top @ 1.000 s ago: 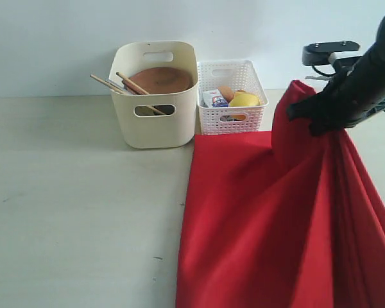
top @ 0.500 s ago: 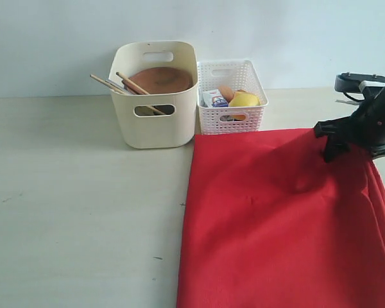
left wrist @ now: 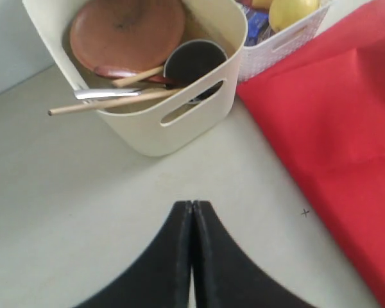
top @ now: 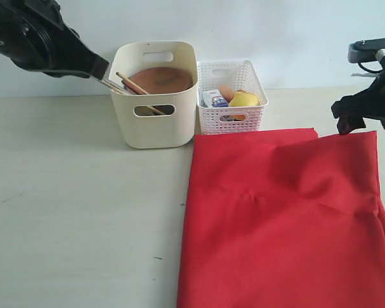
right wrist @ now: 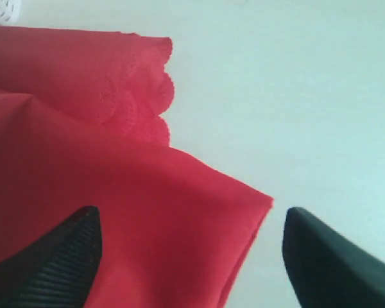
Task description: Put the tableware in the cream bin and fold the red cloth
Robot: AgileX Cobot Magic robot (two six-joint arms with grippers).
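Note:
The cream bin (top: 155, 122) (left wrist: 147, 131) stands at the back of the table. Inside it are the round brown plate (top: 159, 78) (left wrist: 125, 32), the steel cup (left wrist: 194, 64), the wooden spoon (left wrist: 138, 77), the knife (left wrist: 106, 94) and the chopsticks (top: 106, 83) (left wrist: 102, 104), which poke over the rim. The white bowl does not show. The red cloth (top: 282, 218) (right wrist: 83, 160) is doubled over, its far right part still in the air, its scalloped edge (right wrist: 147, 96) under the top layer. My right gripper (top: 350, 120) (right wrist: 190, 215) hangs open over the cloth's far right corner. My left gripper (top: 101, 67) (left wrist: 192, 204) is shut and empty beside the bin.
A white lattice basket (top: 231, 122) sits right of the bin, touching the cloth's far edge, with a lemon (top: 244, 99) and a milk carton (top: 213, 98) in it. A wall runs behind both containers. Bare tabletop (top: 77, 205) spreads left of the cloth.
The right gripper carried the raised cloth corner down to the right, let it go and opened; the cloth's far right part is still falling to the table. The left arm has come into view at the upper left.

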